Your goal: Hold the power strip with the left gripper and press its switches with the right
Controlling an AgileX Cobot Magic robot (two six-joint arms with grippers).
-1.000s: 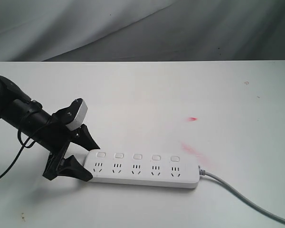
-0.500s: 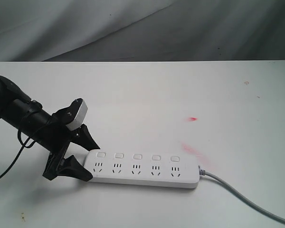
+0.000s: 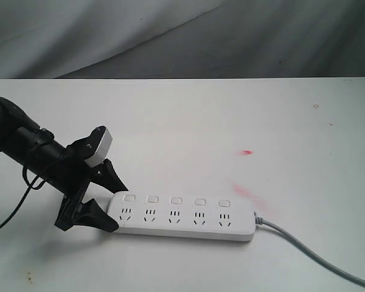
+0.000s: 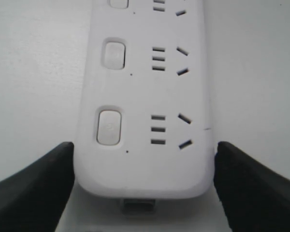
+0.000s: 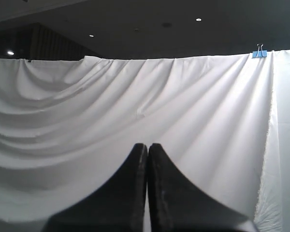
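Observation:
The white power strip (image 3: 182,220) lies flat on the table near its front edge, and its five switches (image 3: 176,200) run in a row along its far side. My left gripper (image 3: 117,208) straddles the strip's left end, one dark finger pressed against each long side. In the left wrist view the power strip (image 4: 145,96) fills the space between the fingers (image 4: 38,188), with my left gripper (image 4: 144,150) shut on its end and the nearest switch (image 4: 109,127) just ahead. My right gripper (image 5: 147,145) is shut on nothing and faces a white curtain; the exterior view does not show it.
A grey cable (image 3: 304,249) runs from the strip's right end off towards the front right corner. Red marks (image 3: 247,152) stain the white table (image 3: 201,121) right of centre. A grey cloth backdrop (image 3: 170,36) hangs behind the table's far edge.

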